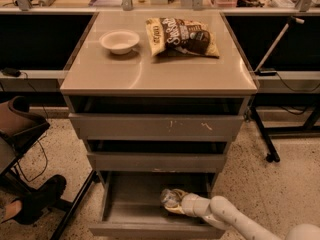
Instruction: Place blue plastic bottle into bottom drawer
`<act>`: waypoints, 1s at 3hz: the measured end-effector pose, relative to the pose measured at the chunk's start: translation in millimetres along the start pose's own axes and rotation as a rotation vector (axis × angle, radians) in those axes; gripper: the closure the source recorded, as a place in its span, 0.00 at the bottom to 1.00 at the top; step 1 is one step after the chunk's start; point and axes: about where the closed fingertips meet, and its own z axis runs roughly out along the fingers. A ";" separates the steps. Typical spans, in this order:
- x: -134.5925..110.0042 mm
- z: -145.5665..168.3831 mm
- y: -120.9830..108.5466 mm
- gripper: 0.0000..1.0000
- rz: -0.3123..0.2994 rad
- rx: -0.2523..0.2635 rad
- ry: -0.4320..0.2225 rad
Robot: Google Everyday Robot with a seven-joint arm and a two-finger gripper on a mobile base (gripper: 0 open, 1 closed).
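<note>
The bottom drawer is pulled out at the foot of the grey cabinet, and its grey floor shows. The blue plastic bottle is inside it at the right middle, a clear pale shape low over the drawer floor. My gripper reaches in from the lower right on a white arm and is at the bottle, with the yellowish fingers around its right end. Whether the bottle rests on the floor I cannot tell.
The middle drawer and top drawer stand slightly open above. A white bowl and a brown-yellow snack bag lie on the cabinet top. A chair and a shoe are at the left, a black stand leg at the right.
</note>
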 end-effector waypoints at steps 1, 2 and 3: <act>0.0 0.0 0.0 0.35 0.000 0.000 0.000; 0.0 0.0 0.0 0.11 0.000 0.000 0.000; 0.0 0.1 0.1 0.00 0.000 0.000 0.000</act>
